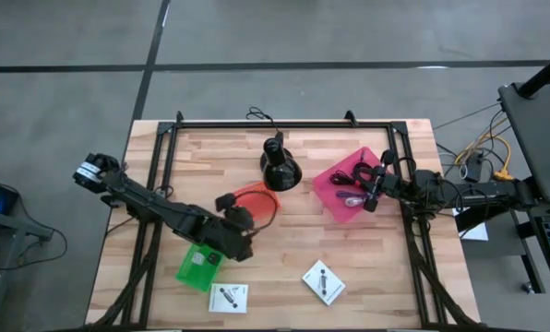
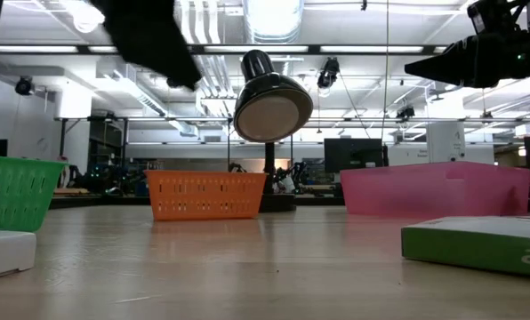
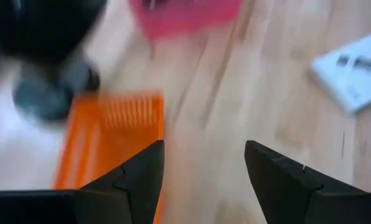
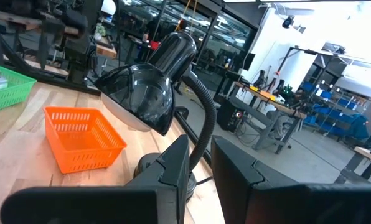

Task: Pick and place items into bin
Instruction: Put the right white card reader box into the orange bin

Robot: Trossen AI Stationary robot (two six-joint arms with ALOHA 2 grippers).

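Two white square cards with black print lie flat on the wood, one (image 1: 228, 297) by the near edge and one (image 1: 323, 282) right of it. Black coiled cables (image 1: 347, 175) and a thin purple cord (image 1: 352, 197) lie inside the pink bin (image 1: 335, 205). The green bin (image 1: 190, 272) holds a small pale item (image 1: 199, 260). My left gripper (image 1: 242, 224) (image 3: 204, 149) is open and empty, hovering between the green bin and the orange bin (image 3: 104, 137). My right gripper (image 1: 371, 195) (image 4: 200, 146) hovers over the pink bin, open by a narrow gap, holding nothing.
A black cone-shaded lamp (image 1: 280, 166) stands at the table's middle toward the far edge, behind the orange bin (image 1: 254, 201). A black frame rail (image 1: 284, 124) runs along the far edge and down both sides. Bare wood lies between the right card and the bins.
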